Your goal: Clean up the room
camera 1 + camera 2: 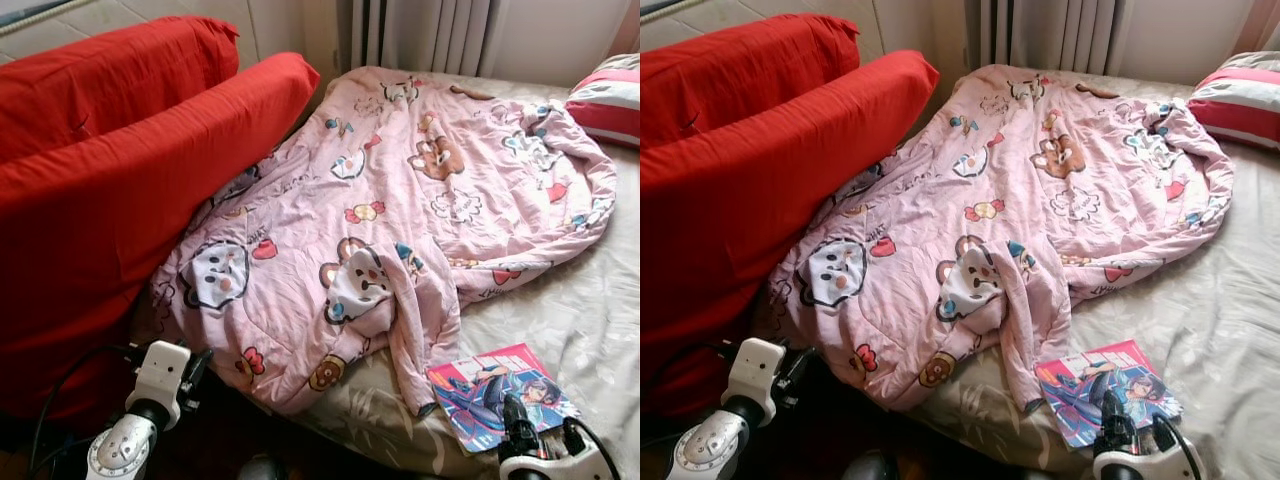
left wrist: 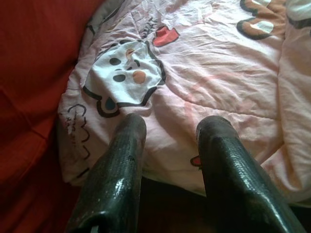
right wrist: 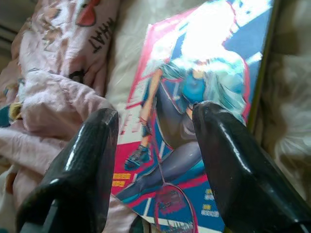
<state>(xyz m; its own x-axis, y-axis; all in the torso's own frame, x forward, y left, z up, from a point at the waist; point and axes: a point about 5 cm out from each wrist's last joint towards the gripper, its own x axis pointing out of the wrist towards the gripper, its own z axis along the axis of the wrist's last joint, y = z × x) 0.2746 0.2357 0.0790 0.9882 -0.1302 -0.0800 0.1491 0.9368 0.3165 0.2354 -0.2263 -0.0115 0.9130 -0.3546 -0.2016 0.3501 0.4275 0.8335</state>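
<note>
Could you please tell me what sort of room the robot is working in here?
Most likely a bedroom: a bed with a rumpled pink cartoon-print quilt, a striped pillow at its far end, and curtains behind. A magazine lies near the bed's edge.

A big pink blanket [image 1: 400, 210] with cartoon animals lies crumpled across the bed [image 1: 590, 310], one corner hanging off the near edge. A bright magazine [image 1: 500, 395] lies flat on the bed, touching another fold of the blanket.
</note>
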